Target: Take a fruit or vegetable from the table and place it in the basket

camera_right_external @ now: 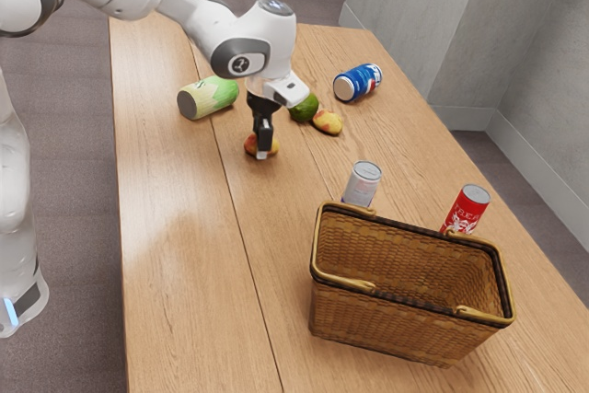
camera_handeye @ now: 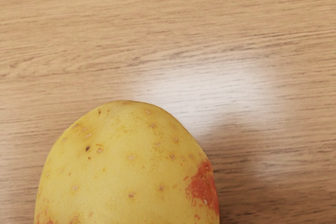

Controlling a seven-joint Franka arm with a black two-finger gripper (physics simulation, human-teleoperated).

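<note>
Presently my black gripper [camera_right_external: 263, 148] is at the rounded yellow-and-red fruit [camera_handeye: 126, 166], inward from the arm-side edge of the wooden tabletop [camera_right_external: 175, 246]; whether it's gripped, I can't tell. Grasping step, I judge: secure, lift, then carry to the brown wicker basket [camera_right_external: 396, 321].

On my feed, the fruit [camera_handeye: 126, 166] is yellow with brown specks and a red patch, the basket [camera_right_external: 396, 324] woven brown, one can [camera_right_external: 466, 207] red.
</note>
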